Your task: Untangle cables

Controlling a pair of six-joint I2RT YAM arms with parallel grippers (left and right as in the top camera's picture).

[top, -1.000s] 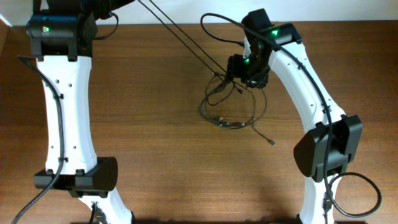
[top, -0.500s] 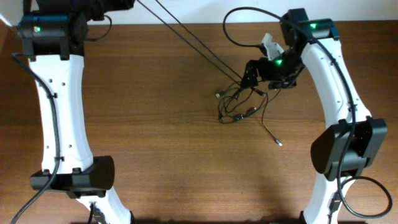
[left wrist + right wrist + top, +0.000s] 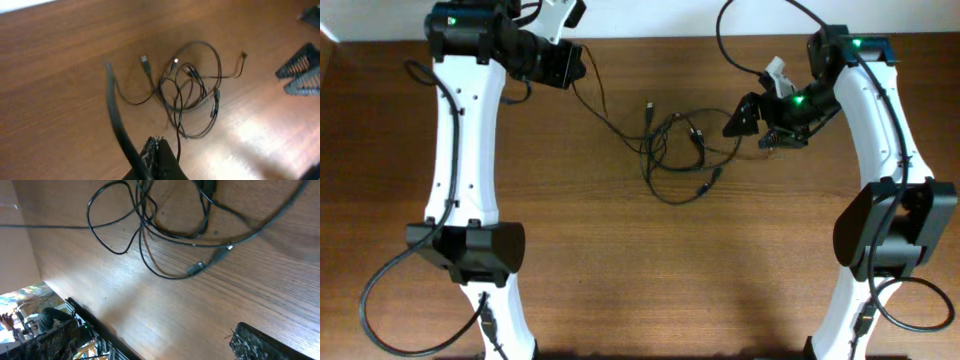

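The cables (image 3: 675, 150) are thin black cords in a loose tangle on the brown table, at the back centre. They also show in the left wrist view (image 3: 190, 90) and the right wrist view (image 3: 170, 230). My left gripper (image 3: 570, 65) is up and to the left of the tangle. Its jaws (image 3: 159, 147) are shut, and two slack cords run from them to the tangle. My right gripper (image 3: 742, 118) is just right of the tangle. Its fingers (image 3: 152, 330) are wide apart and empty.
The table (image 3: 640, 270) is bare brown wood. A small plug (image 3: 650, 108) lies at the tangle's back edge and another plug (image 3: 715, 178) at its front right. The white back wall runs along the table's far edge.
The left gripper has moved right, toward the tangle, and the two taut cords have gone slack. The right gripper has let go and moved right. The tangle has spread flatter on the table.
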